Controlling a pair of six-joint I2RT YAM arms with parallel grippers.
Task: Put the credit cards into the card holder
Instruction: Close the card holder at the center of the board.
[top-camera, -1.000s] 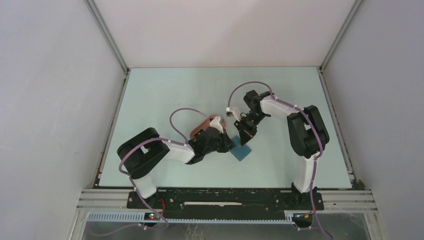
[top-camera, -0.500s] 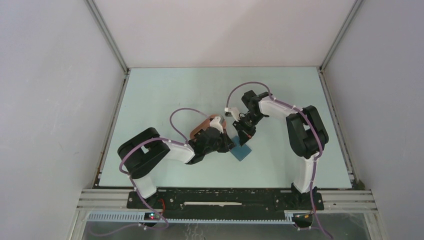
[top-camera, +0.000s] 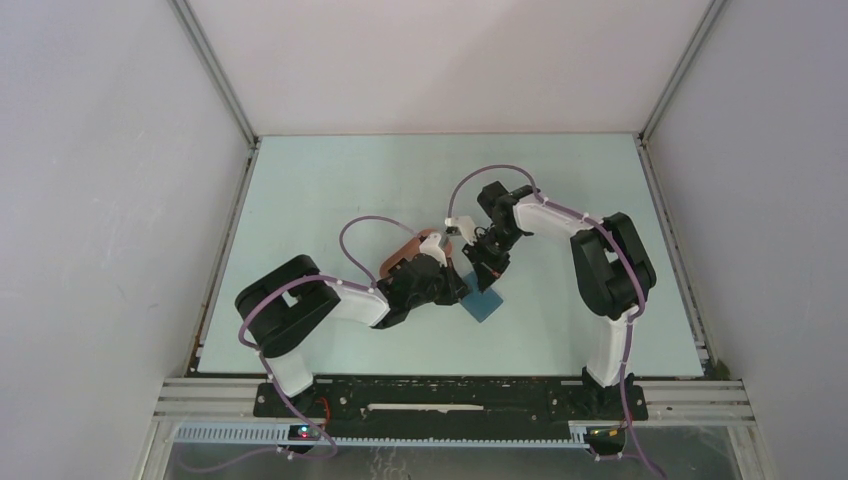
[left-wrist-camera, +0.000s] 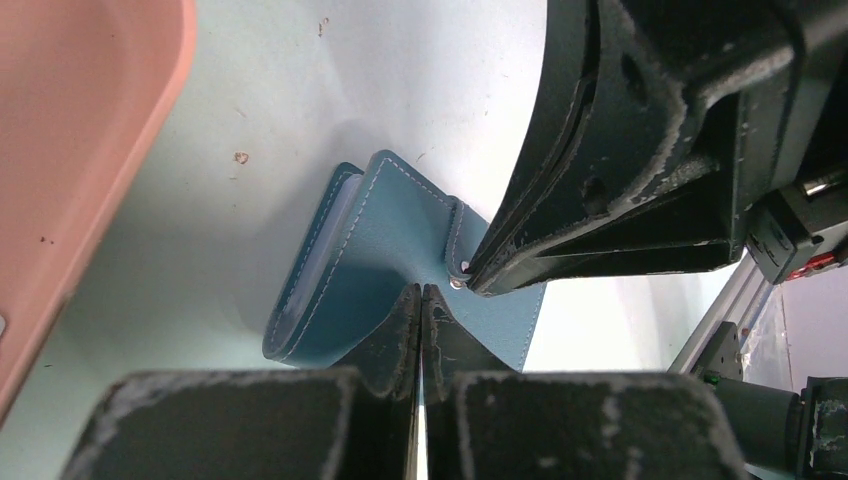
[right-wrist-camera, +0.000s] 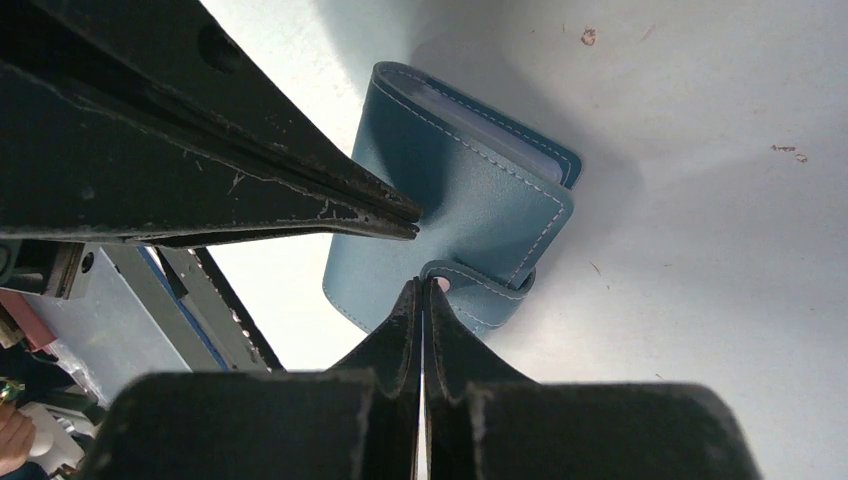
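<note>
Blue card holder (right-wrist-camera: 470, 200): seeing it lying folded on table (top-camera: 330, 190). Finding left gripper (left-wrist-camera: 420, 300) & right gripper (right-wrist-camera: 422, 295) clenched, both meeting by its tab (right-wrist-camera: 480, 290); can't tell if pinching leather. Risking a slip off thin tab, or dragging whole holder instead of opening.

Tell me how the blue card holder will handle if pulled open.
Probably fairly stiff: the card holder keeps its shape where the left gripper and right gripper meet it. Likely light for its size, being thin; may slide on the smooth table.
</note>
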